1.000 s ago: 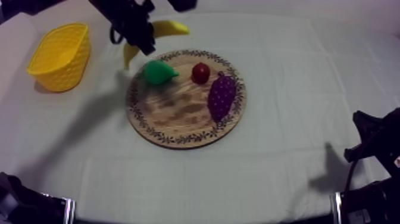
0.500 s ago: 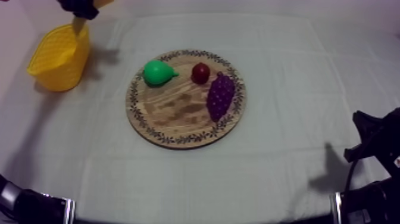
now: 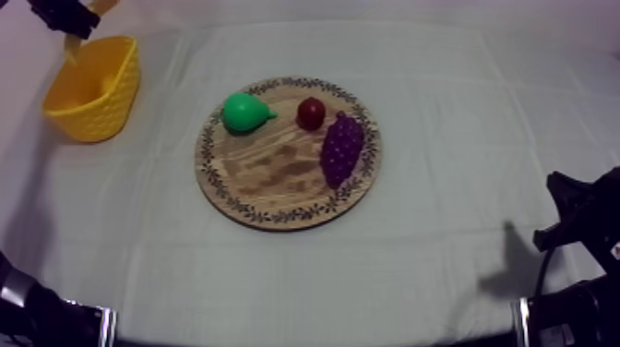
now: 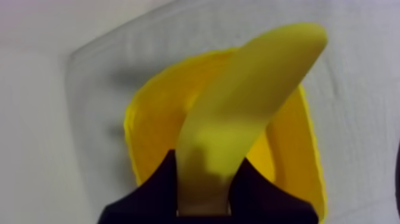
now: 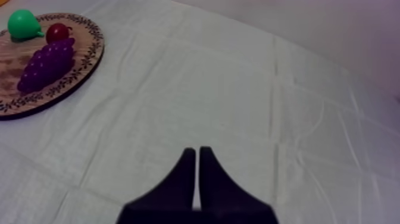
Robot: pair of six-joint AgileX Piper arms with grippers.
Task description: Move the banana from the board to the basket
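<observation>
Left gripper (image 4: 205, 182): jaws pinching the banana (image 4: 250, 101) around its middle, the fruit hanging over the open yellow basket (image 4: 143, 119).
Change: a second ago I held it just past the far rim of the wooden board (image 3: 277, 189). Now it is at the basket's far corner. Carry done, I judge; release outstanding.
Board: pear (image 3: 244, 112), small red fruit (image 3: 311, 113), grapes (image 3: 342, 149), all unmoved.
Right gripper (image 5: 197, 159): fingers pressed together over bare cloth, as before.

Robot lab bench — cloth-covered table (image 3: 461, 120), toy grapes (image 3: 342, 149).
</observation>
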